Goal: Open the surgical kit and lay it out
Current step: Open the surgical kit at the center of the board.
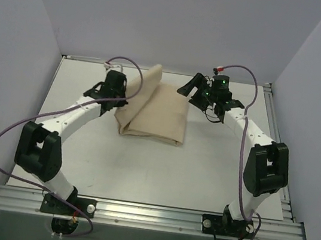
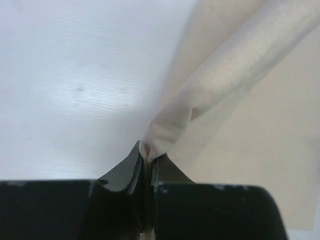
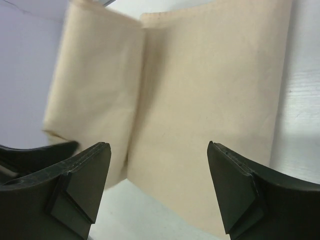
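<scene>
Unwrap step: L jaws clamped on cloth [image 1: 161,114] fold; R jaws wide, empty, facing cloth. Next, prob.: L opens, lets flap go.

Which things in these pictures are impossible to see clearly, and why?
- Anything wrapped inside the wrapping cloth: every view, covered by its folds.
- Left gripper, its pinch point: top view, hidden under its own wrist.
- Cloth's full extent: left wrist view, cut off by the frame edges.
</scene>
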{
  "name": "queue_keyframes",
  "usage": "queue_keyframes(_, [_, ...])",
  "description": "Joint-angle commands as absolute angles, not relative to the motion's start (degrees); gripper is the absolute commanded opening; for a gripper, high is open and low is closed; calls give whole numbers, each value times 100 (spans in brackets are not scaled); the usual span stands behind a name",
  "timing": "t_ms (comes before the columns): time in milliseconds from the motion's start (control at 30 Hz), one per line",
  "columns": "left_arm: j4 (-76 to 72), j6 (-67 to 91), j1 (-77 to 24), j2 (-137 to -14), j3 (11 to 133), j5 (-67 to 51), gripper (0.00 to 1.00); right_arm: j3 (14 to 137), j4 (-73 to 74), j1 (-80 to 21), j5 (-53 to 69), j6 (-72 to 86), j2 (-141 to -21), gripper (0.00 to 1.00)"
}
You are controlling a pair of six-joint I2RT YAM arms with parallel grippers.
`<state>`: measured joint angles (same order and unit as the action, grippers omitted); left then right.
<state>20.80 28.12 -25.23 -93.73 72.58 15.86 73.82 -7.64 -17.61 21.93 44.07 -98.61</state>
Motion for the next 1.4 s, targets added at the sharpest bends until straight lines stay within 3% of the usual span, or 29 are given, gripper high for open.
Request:
queue_keyframes(0, [2531,3163,-1428,-8333,6866,1600,2,7935,-27,-2090,1882,3394,-10019,79])
queue_keyframes(67, [2750,3426,-995,-7948,6672,1503,3,8296,403,-2372,1636,3104,-10168,79])
queue_keyframes(100, [2812,3523,-784,-7832,6566,1451,30,8393,483,-2634,1504,3068,-10204,79])
queue_keyframes(167, [2760,3655,-248,-7534,6189,1170,71,8621,545,-2890,1240,3032,-10344,79])
queue_keyframes(200, [2742,3674,-124,-7463,6092,1065,88,8709,562,-3005,1161,3032,-10414,79])
queue_keyframes(233, [2646,3665,-27,-7410,5934,950,91,8806,676,-3232,960,3032,-10598,79])
queue_keyframes(333, [2698,3612,-26,-7330,5880,721,97,9333,1035,-3707,555,2936,-11037,79])
queue_keyframes(767, [2312,3630,-35,-7277,5239,27,100,11179,2293,-5071,-1722,2927,-12620,75])
queue_keyframes(900, [2233,3674,-26,-7348,5124,-210,100,11645,2645,-5273,-2135,2962,-12998,67])
queue_keyframes(967, [2189,3700,-35,-7322,5072,-298,95,11891,2838,-5317,-2293,2953,-13209,63])
queue_keyframes(1100, [2109,3709,-35,-7269,5036,-369,95,12225,3128,-5396,-2566,2909,-13491,47])
queue_keyframes(1367, [2092,3683,-26,-7242,5054,-448,94,12533,3313,-5432,-2689,2874,-13886,42])
